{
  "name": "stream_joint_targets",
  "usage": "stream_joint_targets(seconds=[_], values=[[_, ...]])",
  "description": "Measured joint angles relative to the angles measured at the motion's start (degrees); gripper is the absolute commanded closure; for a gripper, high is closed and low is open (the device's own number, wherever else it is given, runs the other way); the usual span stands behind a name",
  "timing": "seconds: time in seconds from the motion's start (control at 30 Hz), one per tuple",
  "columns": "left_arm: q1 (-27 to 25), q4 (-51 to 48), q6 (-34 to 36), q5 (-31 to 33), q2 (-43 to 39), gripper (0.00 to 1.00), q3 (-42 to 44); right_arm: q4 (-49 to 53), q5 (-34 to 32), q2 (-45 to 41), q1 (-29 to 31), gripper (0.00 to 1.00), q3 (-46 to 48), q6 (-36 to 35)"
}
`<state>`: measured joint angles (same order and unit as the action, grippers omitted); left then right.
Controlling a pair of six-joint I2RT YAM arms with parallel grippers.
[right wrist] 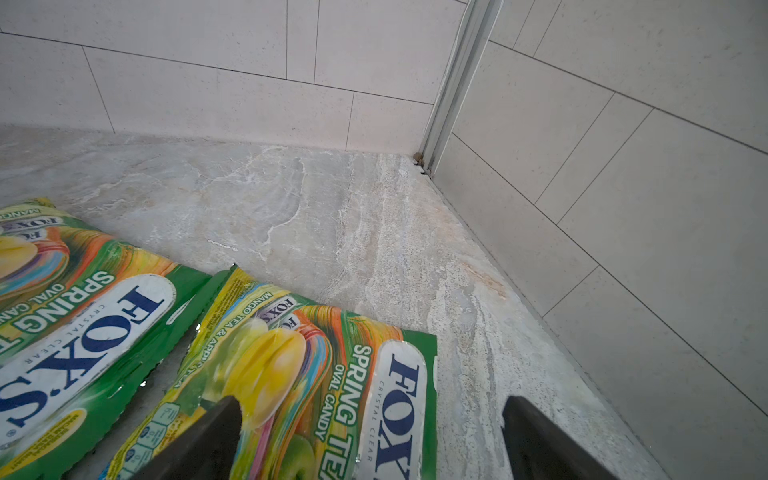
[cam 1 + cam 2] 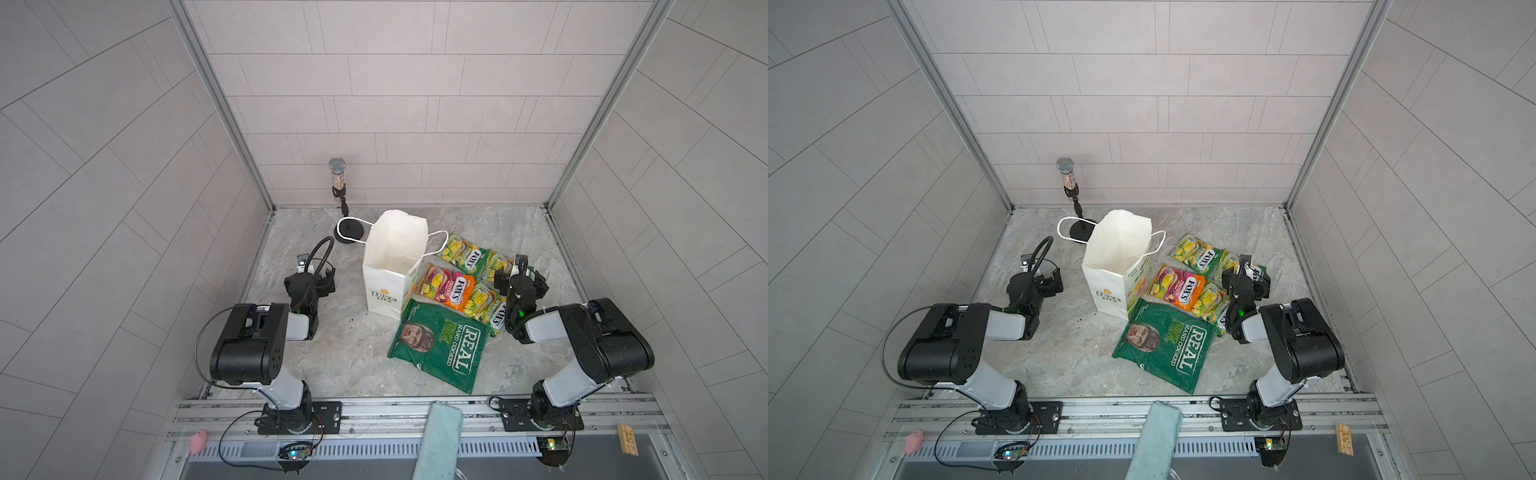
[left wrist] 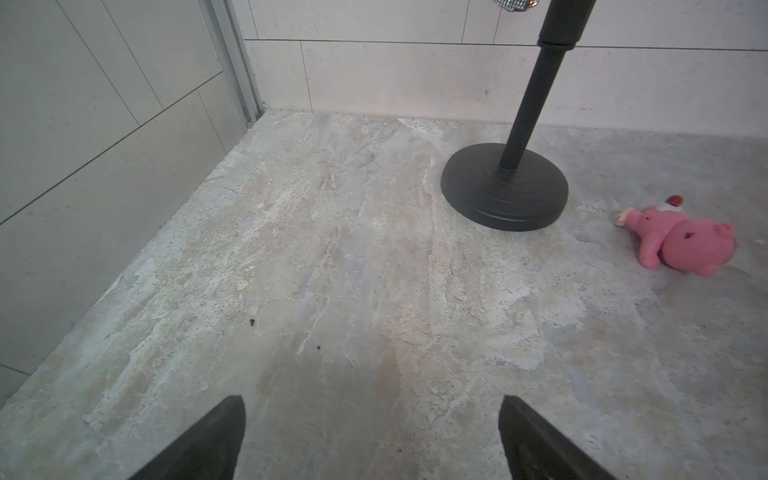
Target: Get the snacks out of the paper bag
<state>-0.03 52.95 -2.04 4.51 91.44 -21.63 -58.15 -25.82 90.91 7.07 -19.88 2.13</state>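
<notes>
The right gripper (image 1: 370, 405), wide open and empty, hangs just over a green FOX'S packet (image 1: 286, 365), with the paper bag (image 2: 383, 291) on its left.

Microphone stand (image 2: 337, 178) at back, pink pig toy (image 3: 685, 243) near its base, teal cloth (image 2: 440, 440) at front

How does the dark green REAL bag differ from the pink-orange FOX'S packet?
The REAL bag is dark green and larger; the pink-orange FOX'S packet is smaller. The REAL bag lies toward the table's front edge; the FOX'S packet lies farther back. Both lie flat on it, outside the paper bag.
</notes>
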Motion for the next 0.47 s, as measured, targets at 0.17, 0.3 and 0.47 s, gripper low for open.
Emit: stream_joint_targets(seconds=[0.17,0.3,0.47], values=[[0.0,-0.8,0.5,-0.9,0.0,0.00,-0.3,0.2,0.0,0.0,0.0,0.01,0.0,0.0],[0.0,-1.0,0.5,-1.4,0.0,0.00,-0.3,0.2,0.0,0.0,0.0,0.01,0.0,0.0],[0.0,-1.0,0.5,-1.7,0.0,0.00,-0.3,0.2,0.0,0.0,0.0,0.01,0.0,0.0]])
